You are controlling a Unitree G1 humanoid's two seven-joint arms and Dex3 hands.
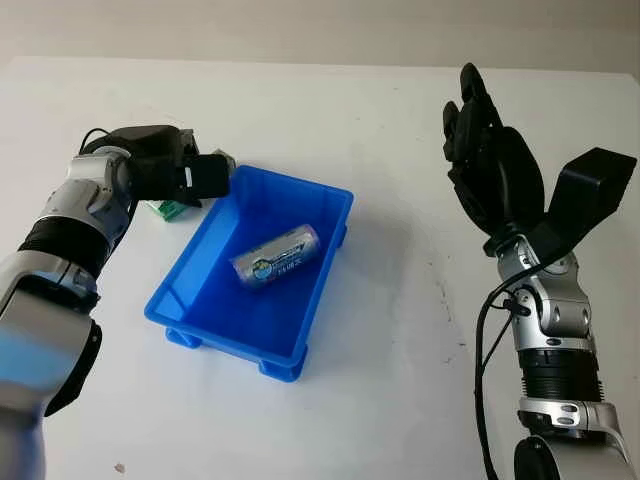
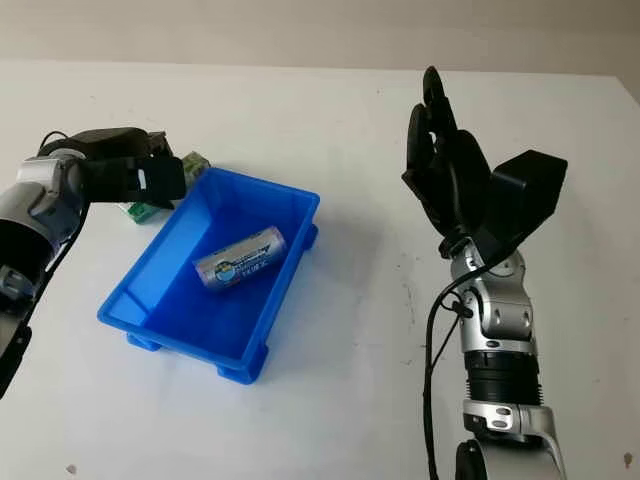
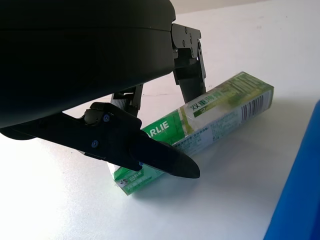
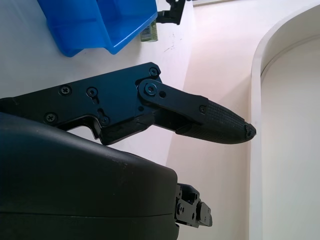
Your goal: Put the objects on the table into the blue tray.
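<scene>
**Left hand over the green box at the tray's far-left edge**

The left hand (image 1: 190, 178) hovered released over the green box (image 3: 200, 127), fingers (image 3: 150, 155) straddling it. The box lay flat just left of the blue tray (image 1: 300, 330), long axis slanting toward the tray's far corner. A can (image 1: 276, 256) lay inside. The right hand (image 1: 480, 150) stood open, raised at right above bare table (image 1: 400, 350).

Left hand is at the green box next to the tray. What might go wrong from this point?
1. The left hand straddles the green box, which lies flat on the table; the fingers may slide off its smooth faces.
2. The box sits close beside the blue tray, so the hand may bump the wall.
3. Dropped in, it could land on the can.
</scene>
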